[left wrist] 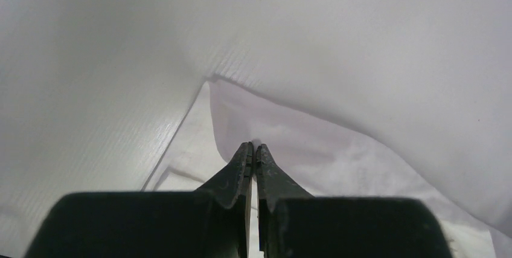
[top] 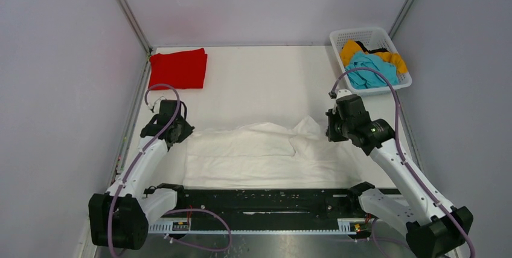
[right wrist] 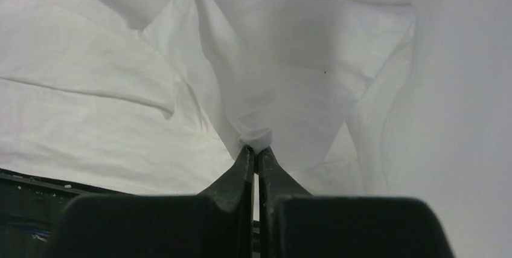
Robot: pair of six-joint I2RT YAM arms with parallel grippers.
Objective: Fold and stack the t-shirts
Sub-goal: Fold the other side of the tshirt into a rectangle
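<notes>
Left end effector (left wrist: 254,145), right end effector (right wrist: 255,148): pinching one white t-shirt (top: 253,155) | one red t-shirt (top: 179,69): lying on the table

Light: cast brightly and evenly from above | shadows: kept soft | white t-shirt (top: 259,149): folds nearly washed out | wrist views: dimmed, slightly softened

- white t-shirt (top: 259,152): soft cloth, matt, creased and rumpled.
- red t-shirt (top: 179,69): cloth, matt, lying smooth.
- teal t-shirt (top: 371,70) and orange-yellow t-shirt (top: 351,49): cloth, matt, crumpled.
- basket (top: 337,43): white plastic lattice, faint sheen.
- table (top: 272,83): white sheet, finely ribbed, with a faint sheen in the left wrist view.
- fingers of left gripper (left wrist: 253,147) and right gripper (right wrist: 254,149): black, matt, hard, edges scuffed.
</notes>
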